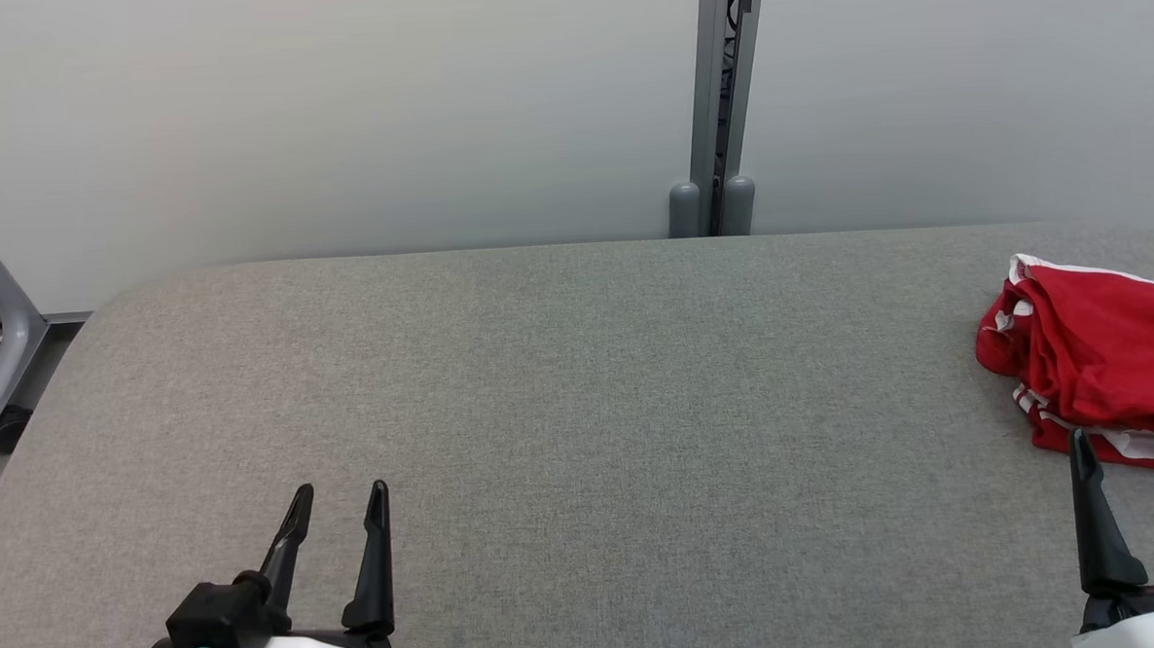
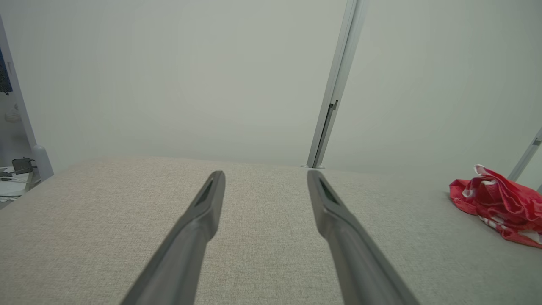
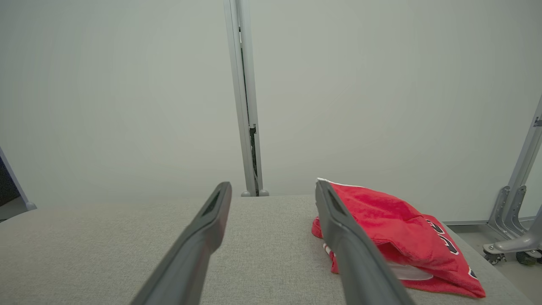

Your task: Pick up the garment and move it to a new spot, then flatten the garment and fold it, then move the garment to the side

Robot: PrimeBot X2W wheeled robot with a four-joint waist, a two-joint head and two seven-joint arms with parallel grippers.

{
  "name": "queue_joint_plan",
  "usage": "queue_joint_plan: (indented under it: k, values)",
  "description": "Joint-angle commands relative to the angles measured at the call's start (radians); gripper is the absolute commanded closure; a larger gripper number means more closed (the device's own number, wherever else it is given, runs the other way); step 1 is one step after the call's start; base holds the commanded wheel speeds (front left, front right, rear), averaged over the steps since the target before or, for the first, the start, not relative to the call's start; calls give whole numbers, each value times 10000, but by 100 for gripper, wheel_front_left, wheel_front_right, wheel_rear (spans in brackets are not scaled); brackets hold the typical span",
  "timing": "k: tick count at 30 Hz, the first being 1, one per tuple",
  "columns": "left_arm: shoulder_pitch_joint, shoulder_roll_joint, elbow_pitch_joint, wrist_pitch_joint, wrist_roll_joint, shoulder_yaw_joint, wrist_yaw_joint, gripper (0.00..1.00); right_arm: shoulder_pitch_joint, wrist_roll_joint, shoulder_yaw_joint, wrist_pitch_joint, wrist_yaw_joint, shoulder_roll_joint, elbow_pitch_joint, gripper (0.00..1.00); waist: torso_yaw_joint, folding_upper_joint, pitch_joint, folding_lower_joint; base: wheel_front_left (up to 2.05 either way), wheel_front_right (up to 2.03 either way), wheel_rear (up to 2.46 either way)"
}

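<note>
We found the garment [image 1: 1090, 355] bunched just ahead of the right gripper [image 1: 1124, 438], well apart from the left gripper [image 1: 341, 490]. Both stood spread wide, holding nothing.

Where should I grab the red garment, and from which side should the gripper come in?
Probably the raised, bunched upper fold of the red garment, not the thin hem lying flat on the table. Come in from the robot's side with the right gripper, which sits open just before the heap: that fold stands up, giving it cloth to pinch.
</note>
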State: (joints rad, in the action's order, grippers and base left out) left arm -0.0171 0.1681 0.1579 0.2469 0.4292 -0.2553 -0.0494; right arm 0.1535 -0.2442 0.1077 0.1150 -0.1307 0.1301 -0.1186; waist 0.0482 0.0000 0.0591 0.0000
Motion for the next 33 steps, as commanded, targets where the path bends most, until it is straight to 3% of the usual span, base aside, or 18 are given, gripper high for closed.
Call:
queue_joint_plan:
  k: [1, 33]
  values:
    - [20, 5, -38, 25, -95, 0, -11, 0, 88, -66, 4, 88, -6, -1, 20, 0, -1, 0, -8, 0, 0, 0, 0]
    - [163, 99, 33, 116, -98, -103, -226, 0, -149, -285, -235, 55, -6, -65, 212, 0, 38, 0, -30, 0, 0, 0, 0]
